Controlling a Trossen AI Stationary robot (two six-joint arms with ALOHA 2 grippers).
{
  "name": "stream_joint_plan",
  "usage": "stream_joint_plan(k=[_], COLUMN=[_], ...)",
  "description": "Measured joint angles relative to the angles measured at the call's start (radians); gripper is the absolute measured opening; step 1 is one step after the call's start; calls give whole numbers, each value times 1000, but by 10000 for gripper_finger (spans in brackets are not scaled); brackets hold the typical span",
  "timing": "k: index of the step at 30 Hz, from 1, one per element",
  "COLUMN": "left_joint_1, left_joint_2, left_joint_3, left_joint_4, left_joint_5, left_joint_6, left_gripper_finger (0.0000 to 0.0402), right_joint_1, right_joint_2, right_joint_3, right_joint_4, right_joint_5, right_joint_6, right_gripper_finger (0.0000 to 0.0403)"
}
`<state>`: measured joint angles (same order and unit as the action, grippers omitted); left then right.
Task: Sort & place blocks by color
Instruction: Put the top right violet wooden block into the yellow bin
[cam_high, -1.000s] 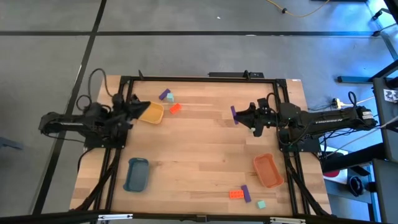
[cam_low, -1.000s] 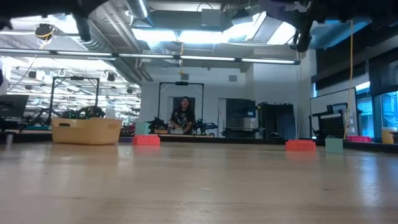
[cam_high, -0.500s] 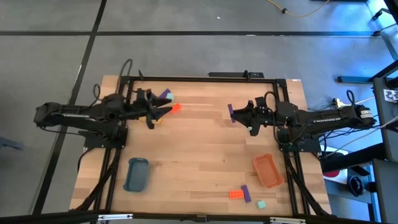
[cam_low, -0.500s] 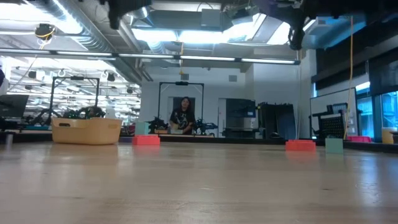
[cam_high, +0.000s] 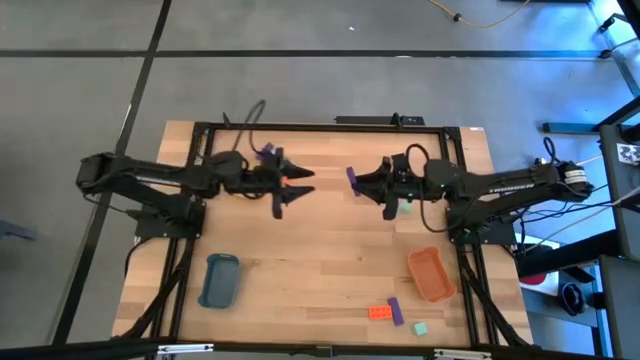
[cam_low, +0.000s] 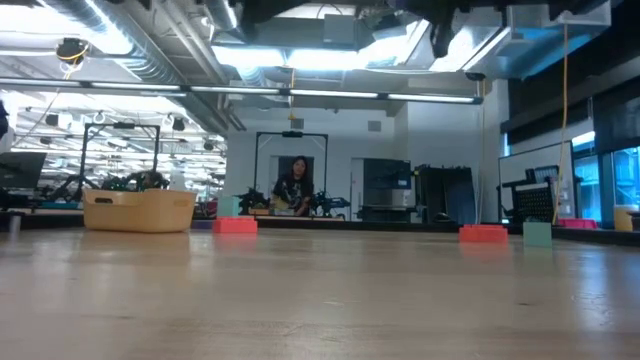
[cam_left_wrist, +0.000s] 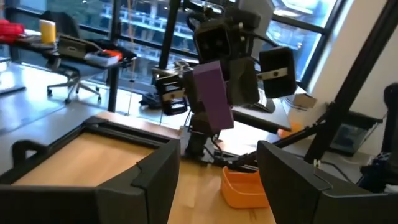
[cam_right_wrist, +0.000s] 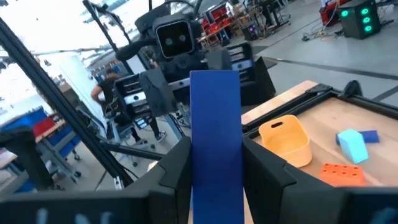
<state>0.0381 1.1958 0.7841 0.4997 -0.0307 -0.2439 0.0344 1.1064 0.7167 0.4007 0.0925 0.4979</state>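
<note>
I read the wooden table (cam_high: 330, 240) as the work surface, with both arms reaching in toward its middle from opposite sides.

The left gripper (cam_high: 293, 190) hangs over the table, just left of its middle. Its jaws are released, and in the left wrist view nothing sits between them.

The right gripper (cam_high: 362, 182) faces it from the right, near the table's centre line. Its jaws are clenched on a held purple block (cam_high: 352, 177), which stands upright between the fingers and clear of the table.

Trays:
- The blue tray (cam_high: 220, 280) lies near the front-left.
- The orange tray (cam_high: 431, 273) lies near the front-right.
- The yellow tray (cam_right_wrist: 286, 140) shows in the right wrist view beside the far group of blocks.

Loose blocks:
- Far group: a purple block (cam_high: 265, 152), a teal block (cam_right_wrist: 353, 143) and an orange-red studded block (cam_right_wrist: 342, 173), close together by the left arm.
- Front group: an orange-red brick (cam_high: 379, 312) touching a purple brick (cam_high: 395, 311), with a teal brick (cam_high: 420, 328) just beside them, in front of the orange tray.
- One mint block (cam_high: 404, 208) lies on the table under the right gripper.
</note>
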Motion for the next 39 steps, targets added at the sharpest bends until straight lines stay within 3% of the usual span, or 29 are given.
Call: stream_joint_plan(k=[13, 30, 34, 39], left_joint_1=[-29, -19, -19, -19], left_joint_2=[221, 219, 219, 219], left_joint_3=[179, 208, 208, 208], left_joint_4=[31, 33, 32, 17], left_joint_5=[20, 50, 51, 54], left_joint_6=[11, -16, -38, -52], left_gripper_finger=[207, 201, 176, 103], right_joint_1=[31, 31, 31, 31], right_joint_2=[133, 131, 131, 131], right_joint_3=[136, 137, 137, 136], right_joint_4=[-44, -53, -53, -59], right_joint_5=[-11, -61, -61, -57], right_joint_6=[-96, -115, -117, -127], right_gripper_finger=[109, 109, 109, 109])
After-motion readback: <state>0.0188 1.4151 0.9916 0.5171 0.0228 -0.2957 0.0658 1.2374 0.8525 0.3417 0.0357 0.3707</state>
